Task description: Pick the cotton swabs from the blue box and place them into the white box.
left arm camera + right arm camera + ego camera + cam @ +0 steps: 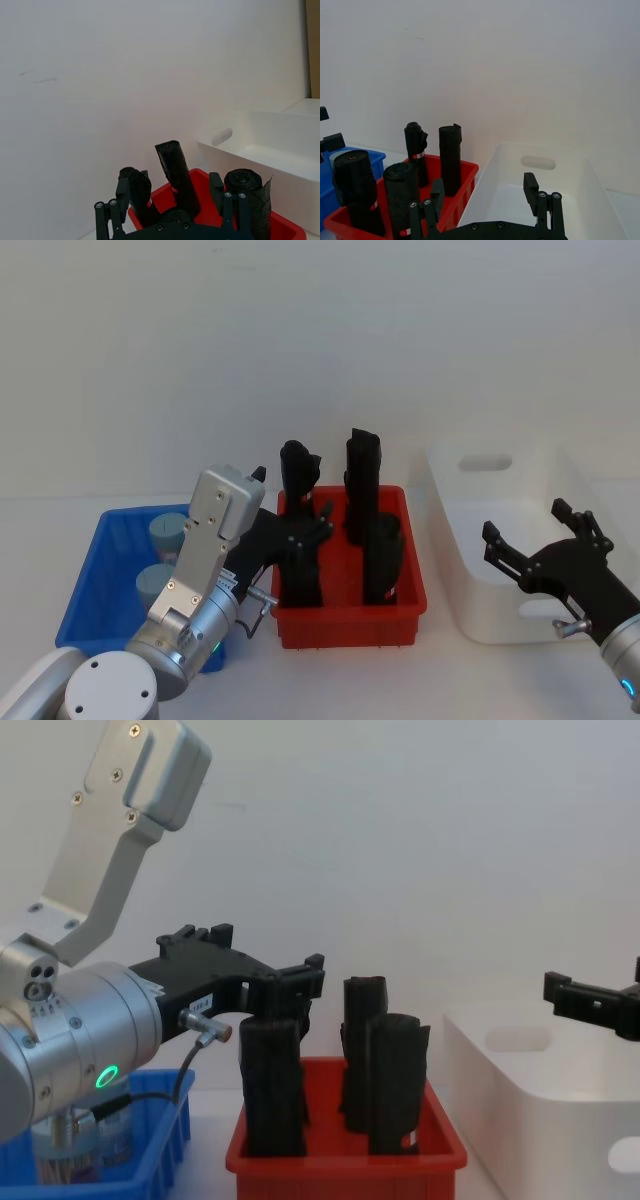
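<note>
Progress, as judged: nothing transferred, all picks left to do.

- Blue box (92, 575) sits at the bench's left side, with two jars seen in it. More could be hidden under the left arm (200, 570); that cannot be told.
- Near jar (153, 585): roughly mid-box, partly covered by the left arm.
- Far jar (167, 530): just behind it, toward the box's far wall. Whether the two touch cannot be told.
- Orientation: both are stood upright, with lids up, bases on the box floor and long axis vertical. Nothing is tipped or lying flat, so a grip from above or across the body looks feasible.
- Left gripper (170, 199): held raised over the left side of the red tray (350, 625), level with the tops of the black rolls (365, 490). It is beside the blue box and not over the jars. Its fingers are spread and nothing is held. It would need to be brought back over the blue box and lowered.
- Right gripper (528, 538): held over the near wall of the white box (452, 570), at the bench's right side. Its fingers are spread and it is empty.
- White box: the floor is seen bare in the right wrist view, with no jar inside where visible. The nearest strip is hidden behind the gripper.
</note>
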Robot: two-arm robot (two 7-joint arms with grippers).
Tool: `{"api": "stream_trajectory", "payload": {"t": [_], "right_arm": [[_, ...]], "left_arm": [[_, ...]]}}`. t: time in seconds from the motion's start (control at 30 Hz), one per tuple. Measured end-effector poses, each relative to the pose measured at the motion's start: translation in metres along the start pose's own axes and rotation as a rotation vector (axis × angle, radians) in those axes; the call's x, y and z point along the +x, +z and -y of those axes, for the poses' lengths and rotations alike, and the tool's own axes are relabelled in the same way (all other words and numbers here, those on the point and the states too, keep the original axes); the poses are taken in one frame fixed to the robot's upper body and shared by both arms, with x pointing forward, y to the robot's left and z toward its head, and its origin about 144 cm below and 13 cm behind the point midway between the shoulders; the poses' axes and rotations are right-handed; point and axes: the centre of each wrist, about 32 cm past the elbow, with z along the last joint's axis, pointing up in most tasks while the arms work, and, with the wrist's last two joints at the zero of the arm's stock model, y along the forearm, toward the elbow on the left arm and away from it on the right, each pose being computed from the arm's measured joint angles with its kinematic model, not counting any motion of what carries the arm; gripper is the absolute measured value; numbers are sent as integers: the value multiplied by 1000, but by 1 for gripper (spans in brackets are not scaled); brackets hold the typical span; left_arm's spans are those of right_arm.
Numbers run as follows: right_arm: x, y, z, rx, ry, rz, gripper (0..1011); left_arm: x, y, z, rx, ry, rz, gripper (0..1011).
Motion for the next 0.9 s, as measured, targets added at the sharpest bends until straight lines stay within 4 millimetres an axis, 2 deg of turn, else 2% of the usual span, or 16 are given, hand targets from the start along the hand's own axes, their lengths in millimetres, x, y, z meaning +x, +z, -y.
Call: {"api": "stream_trajectory", "payload": {"t": [0.4, 0.9], "right_arm": [[7, 1, -8, 1, 85, 58, 1002], [22, 9, -30, -8, 300, 158, 1002]], "left_arm": [[0, 0, 0, 0, 0, 0, 1003], [0, 0, 0, 0, 0, 0, 1003]]}}
